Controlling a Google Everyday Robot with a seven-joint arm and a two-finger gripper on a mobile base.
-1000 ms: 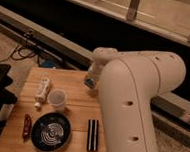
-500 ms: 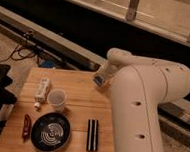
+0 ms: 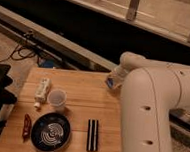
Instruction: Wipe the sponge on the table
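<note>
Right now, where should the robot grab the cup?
Probably across its round sides, coming from the right: the cup stands upright, with the white bottle close on its left and the black plate in front. The gripper is at the table's far right edge.

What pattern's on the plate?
Dark with pale concentric rings on the plate, camera view. The gripper is at the right edge of the table.

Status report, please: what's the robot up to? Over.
Hand over the table's far edge, at the arm's tip. Bluish bit there, maybe the sponge. Cup, bottle, plate sit close together.
</note>
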